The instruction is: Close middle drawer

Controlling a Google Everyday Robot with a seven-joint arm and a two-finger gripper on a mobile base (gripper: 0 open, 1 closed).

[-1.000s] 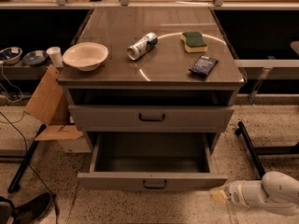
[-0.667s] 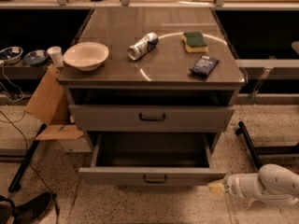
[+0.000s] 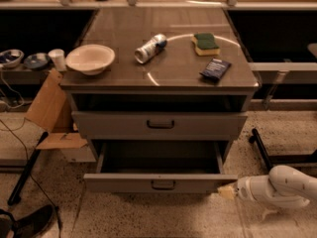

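The middle drawer (image 3: 160, 184) is pulled out at the bottom of the grey cabinet. It has a low flat front with a small dark bar handle (image 3: 163, 185), and its grey tray (image 3: 159, 156) holds nothing. My gripper (image 3: 227, 191) is at the lower right on a white arm (image 3: 282, 186). Its yellowish tip is against the right end of the drawer front. Above the open drawer is a taller drawer front (image 3: 160, 124), which is shut.
On the cabinet top (image 3: 173, 68) are a white bowl (image 3: 90, 58), a can on its side (image 3: 150, 48), a green sponge (image 3: 206, 43) and a dark packet (image 3: 215, 69). A cardboard box (image 3: 52, 118) stands to the left of the cabinet. A black stand leg (image 3: 262, 150) is at the right.
My gripper has moved in toward the cabinet against the drawer front. The middle drawer has slid a little way in.
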